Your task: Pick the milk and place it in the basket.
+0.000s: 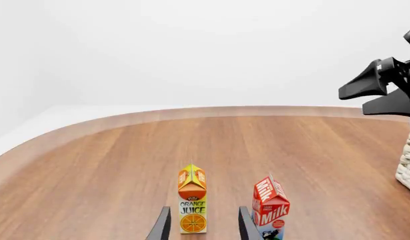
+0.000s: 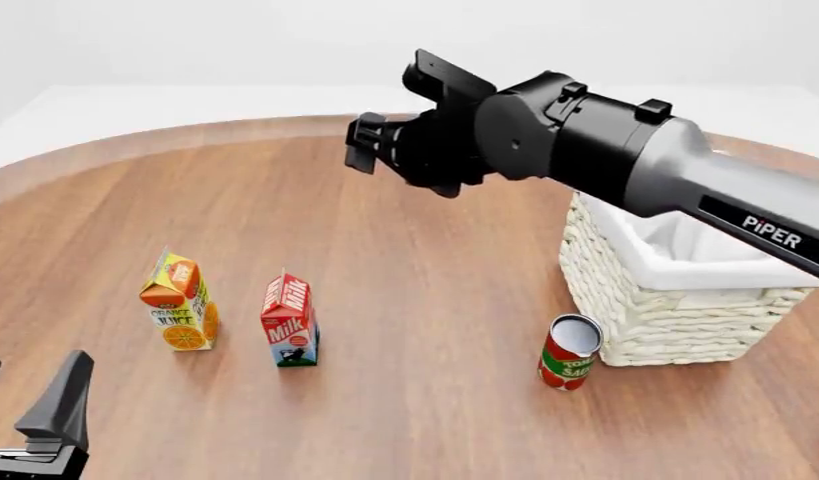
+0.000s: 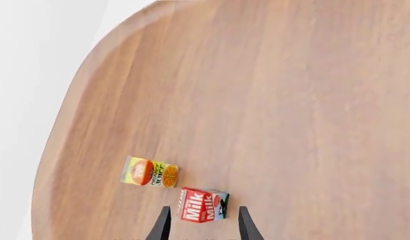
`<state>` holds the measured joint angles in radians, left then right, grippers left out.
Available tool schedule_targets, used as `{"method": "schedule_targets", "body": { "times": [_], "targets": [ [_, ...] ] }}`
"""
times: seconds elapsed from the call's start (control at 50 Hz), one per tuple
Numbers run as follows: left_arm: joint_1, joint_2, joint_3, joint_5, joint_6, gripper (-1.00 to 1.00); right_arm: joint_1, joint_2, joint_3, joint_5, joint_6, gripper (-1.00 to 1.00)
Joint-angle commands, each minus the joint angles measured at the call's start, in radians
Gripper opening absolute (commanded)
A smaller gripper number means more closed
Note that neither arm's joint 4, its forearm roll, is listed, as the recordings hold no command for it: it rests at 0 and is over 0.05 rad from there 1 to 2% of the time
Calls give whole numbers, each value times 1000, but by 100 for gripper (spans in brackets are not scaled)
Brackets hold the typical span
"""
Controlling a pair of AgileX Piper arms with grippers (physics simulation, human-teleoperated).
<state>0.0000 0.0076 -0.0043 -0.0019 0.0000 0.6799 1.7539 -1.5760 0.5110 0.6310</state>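
Observation:
The milk (image 2: 289,322), a small carton with a red top, stands upright on the wooden table, with nothing touching it. It also shows in both wrist views, milk (image 1: 270,207) and milk (image 3: 203,204). My right gripper (image 2: 389,110) hangs open high above the table's middle, far from the milk; seen along its fingers, the right gripper (image 3: 204,207) frames the carton well below. My left gripper (image 2: 22,385) is open and low at the near left edge, short of the cartons. The wicker basket (image 2: 676,300) with white lining stands at the right.
An orange juice carton (image 2: 180,315) stands just left of the milk, in line with the left gripper (image 1: 205,208). A red can (image 2: 569,352) stands in front of the basket's near left corner. The right gripper (image 1: 357,100) shows at one side of the left wrist view.

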Motion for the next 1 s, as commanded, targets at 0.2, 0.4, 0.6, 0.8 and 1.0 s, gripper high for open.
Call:
{"method": "schedule_targets", "body": {
  "times": [0.2, 0.4, 0.6, 0.8, 1.0],
  "targets": [
    [0, 0, 0, 0, 0, 100, 83, 111, -54, -29, 88, 100],
    [0, 0, 0, 0, 0, 100, 98, 127, -38, -55, 125, 100],
    [0, 0, 0, 0, 0, 100, 111, 145, -19, -78, 154, 100],
    [0, 0, 0, 0, 0, 100, 127, 179, -20, -81, 182, 100],
    [0, 0, 0, 0, 0, 100, 141, 243, -80, -28, 160, 100]
  ]
}}
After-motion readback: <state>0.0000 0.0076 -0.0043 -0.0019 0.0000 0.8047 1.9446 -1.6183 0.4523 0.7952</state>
